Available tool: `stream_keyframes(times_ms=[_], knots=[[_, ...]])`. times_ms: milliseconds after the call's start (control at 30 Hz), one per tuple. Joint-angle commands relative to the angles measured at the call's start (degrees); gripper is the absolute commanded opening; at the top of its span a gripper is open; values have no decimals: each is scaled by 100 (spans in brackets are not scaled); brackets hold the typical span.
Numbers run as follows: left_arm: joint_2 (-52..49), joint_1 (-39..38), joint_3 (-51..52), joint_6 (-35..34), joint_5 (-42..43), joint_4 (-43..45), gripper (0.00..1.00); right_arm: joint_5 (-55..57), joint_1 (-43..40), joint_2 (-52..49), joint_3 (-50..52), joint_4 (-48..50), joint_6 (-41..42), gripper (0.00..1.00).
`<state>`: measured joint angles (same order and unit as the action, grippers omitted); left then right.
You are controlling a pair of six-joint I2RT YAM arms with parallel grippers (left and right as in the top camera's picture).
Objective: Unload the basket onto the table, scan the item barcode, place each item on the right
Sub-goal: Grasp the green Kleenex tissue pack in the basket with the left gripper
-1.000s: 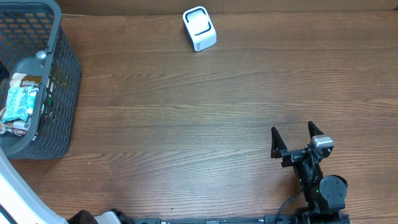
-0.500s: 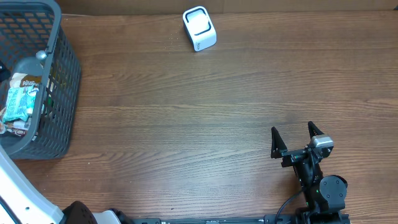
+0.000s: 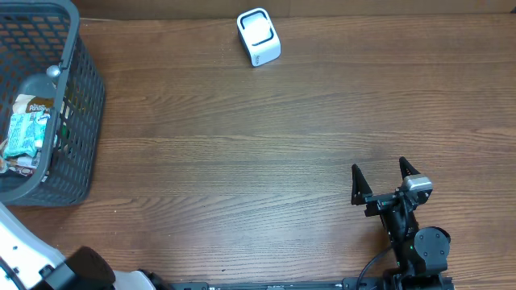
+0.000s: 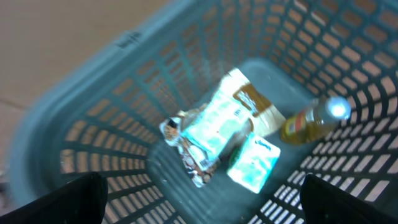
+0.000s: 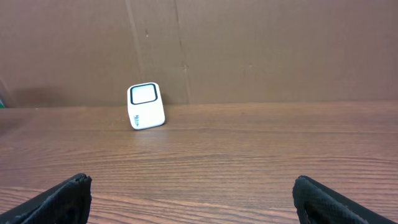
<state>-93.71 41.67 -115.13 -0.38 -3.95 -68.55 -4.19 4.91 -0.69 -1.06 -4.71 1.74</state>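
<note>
Packets in shiny teal and white wrap (image 4: 208, 134) lay at the bottom of the grey plastic basket (image 3: 85, 89), beside a small yellow-brown bottle (image 4: 308, 121). The basket sat at the left end of the brown wooden bench (image 3: 242, 161). The left tool (image 4: 205, 202) hung over the basket, wide open and holding nothing. The right tool (image 3: 380, 171) was wide open and empty too, near the front edge. The small white scanner box (image 3: 258, 37) stood at the far edge, well apart from both.

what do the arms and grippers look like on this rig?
Right arm: black links, round black joint, grey camera block at the wrist, black cable looping by the base. Right gripper: two black tapered fingers. Left arm: white link, black round joint. Left gripper: black, blurred at the frame corners.
</note>
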Motion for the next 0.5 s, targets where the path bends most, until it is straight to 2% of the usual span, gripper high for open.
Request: stream_keyframes(times_ms=[0, 467], knots=[[-269, 31, -74, 332, 717, -55, 100, 50, -15, 52, 59, 26, 39, 100], [-745, 31, -74, 664, 1309, -109, 99, 50, -15, 52, 59, 26, 39, 100]])
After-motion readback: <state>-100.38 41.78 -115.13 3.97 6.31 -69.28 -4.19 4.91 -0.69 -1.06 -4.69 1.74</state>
